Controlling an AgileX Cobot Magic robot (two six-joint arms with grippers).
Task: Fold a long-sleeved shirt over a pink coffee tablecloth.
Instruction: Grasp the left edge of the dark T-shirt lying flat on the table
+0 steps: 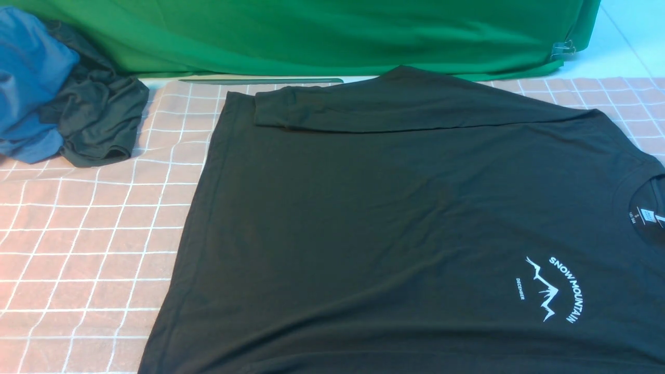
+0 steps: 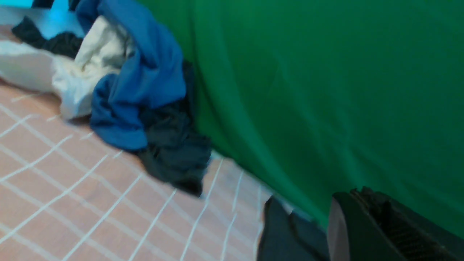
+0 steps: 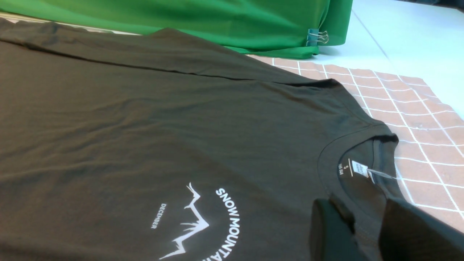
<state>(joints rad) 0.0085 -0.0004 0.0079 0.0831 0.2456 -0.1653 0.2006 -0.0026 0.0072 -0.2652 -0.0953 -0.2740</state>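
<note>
Currently the long-sleeved shirt [image 1: 395, 218] lies face up and flat on the pink coffee tablecloth [image 1: 88, 249]. In the front view it fills the centre and runs off the frame at 3 and 6 o'clock. Its collar [image 1: 644, 208] sits at 3 o'clock, the hem edge faces 9 o'clock, and the chest print [image 1: 556, 288] is at 4 o'clock.

Done so far, judging by the lay:
- Body is spread smooth, with only faint ripples.
- The far sleeve [image 1: 395, 111] is folded in across the body along the 12 o'clock edge, its cuff pointing to 9 o'clock.

Left to do, as a judgement:
- The near sleeve is out of frame at 6 o'clock, so I cannot tell its state.
- No body fold is visible; hem and collar lie well apart. I rate the task as early, roughly a first fold in.

Tools:
- Right tool [image 3: 359, 217] shows only in the right wrist view. Its jaws stand partly apart just beside the collar, and flat fabric shows through the gap. Nothing looks pinched.
- Left tool [image 2: 348, 224] shows only in the blurred left wrist view. Its jaws are closed and I see nothing between them. A dark edge of cloth, probably the shirt, lies near it.

Surroundings in the front view: the blue garment [image 1: 26, 78] and the dark garment [image 1: 98, 119] are bunched together at 10 o'clock, apart from the shirt. The green cloth [image 1: 332, 36] hangs at 12 o'clock, and the shirt's far edge touches its foot.
</note>
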